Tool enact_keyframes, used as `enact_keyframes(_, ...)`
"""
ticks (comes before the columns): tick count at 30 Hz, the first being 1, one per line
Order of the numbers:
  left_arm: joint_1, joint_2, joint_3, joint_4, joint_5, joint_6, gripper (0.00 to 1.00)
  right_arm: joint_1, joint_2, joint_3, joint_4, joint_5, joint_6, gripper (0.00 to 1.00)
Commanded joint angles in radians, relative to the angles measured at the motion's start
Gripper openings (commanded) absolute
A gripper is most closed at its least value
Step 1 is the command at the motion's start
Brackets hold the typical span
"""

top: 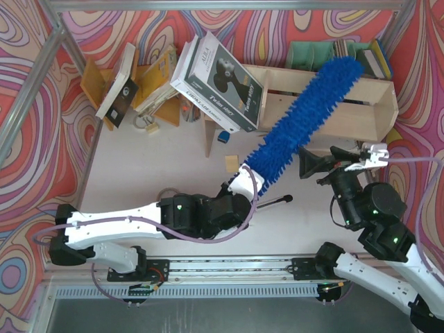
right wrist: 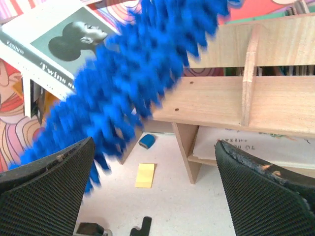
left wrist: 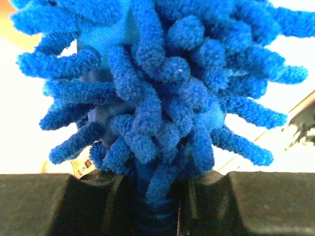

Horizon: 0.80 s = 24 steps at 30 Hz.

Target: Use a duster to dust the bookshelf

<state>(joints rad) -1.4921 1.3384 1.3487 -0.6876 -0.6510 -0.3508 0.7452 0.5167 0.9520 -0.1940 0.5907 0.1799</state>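
Legible text: the big book (top: 218, 83) lying across the left end of the bookshelf (top: 347, 104) shows a head in profile and the word "Twins"; its smaller print and spine lettering are too small to read.
Sheet under the shelf: the right wrist view shows printed lines on it, upside down and illegible.
Duster position: the duster (top: 302, 121) slants from near the left end effector up and right, over the bookshelf's top board, with its tip near the green file holders (top: 312, 54).
Left end effector (top: 243, 182): clenched on the duster's handle, arm stretched well above the worktop (top: 173, 152), wrist aimed up and right.
Left wrist view only: blue fluffy fingers of the duster (left wrist: 162, 98) fill the view, and the handle is pinched in the end effector (left wrist: 157, 201).
Right end effector (top: 331, 161): released, fingers spread wide with nothing between them, just beside the duster's lower part and facing the bookshelf.
Right wrist view only: the duster (right wrist: 133, 83) is blurred; a yellow note (right wrist: 145, 175) and a small blue object (right wrist: 146, 141) lie by the shelf's foot, and an upright divider (right wrist: 250, 73) is visible.
Top view only: a black rod (top: 274, 201) lies by the left wrist, and an orange-brown rack (top: 139, 83) of leaning books stands far left.
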Motion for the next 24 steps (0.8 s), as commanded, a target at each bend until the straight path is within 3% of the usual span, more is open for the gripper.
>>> enact_keyframes(1, 0.036, 0.038, 0.14, 0.007, -0.162, -0.056, 0.0, 0.0, -0.042, -0.129, 0.218, -0.129, -0.187, 0.95)
enact_keyframes(12, 0.154, 0.217, 0.467, -0.216, -0.303, -0.204, 0.0, -0.001, 0.038, -0.382, 0.379, -0.059, -0.06, 0.97)
enact_keyframes(17, 0.189, 0.294, 0.618, -0.44, -0.307, -0.338, 0.0, 0.0, 0.037, -0.49, 0.472, -0.036, -0.072, 0.99)
enact_keyframes(24, 0.228, 0.352, 0.705, -0.688, -0.244, -0.492, 0.0, 0.0, 0.002, -0.549, 0.537, -0.129, -0.072, 0.99)
